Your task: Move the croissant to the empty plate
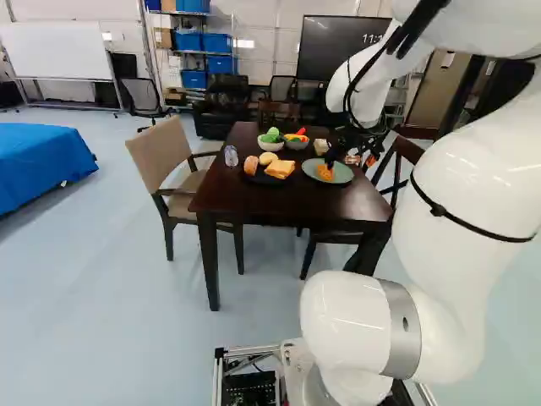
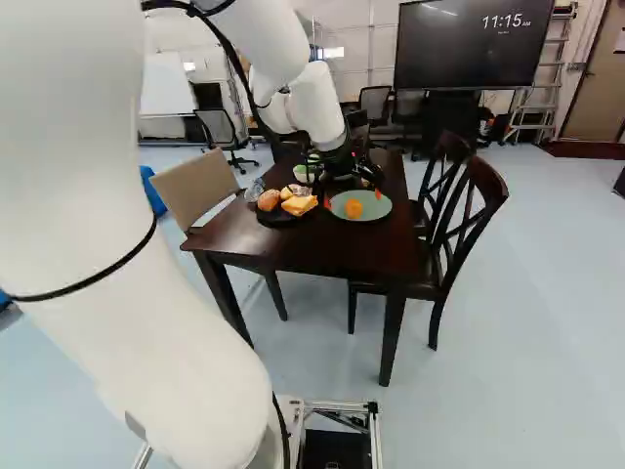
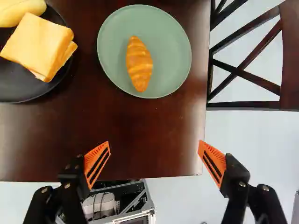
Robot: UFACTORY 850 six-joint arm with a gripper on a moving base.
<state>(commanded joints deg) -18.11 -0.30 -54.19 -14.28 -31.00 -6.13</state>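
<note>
Golden-brown croissant (image 3: 139, 64) on green plate (image 3: 170, 56), ahead of tool (image 3: 153, 143); tool open, nothing held. Handling, estimated: light, slightly yielding, ridges should limit slip. Suggested hold: gently across thick middle, avoiding tapered ends, which may crumple.

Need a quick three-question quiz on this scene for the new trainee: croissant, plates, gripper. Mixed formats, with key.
1. Multiple choice. Where does the croissant lie?
a) on the bare table
b) on the green plate
c) in a bowl

2. True or false. The gripper is open and holds nothing.

3. Fill in. The sliced bread lies on the other plate, whose colour is ____.

Key: 1. b; 2. true; 3. black
</note>
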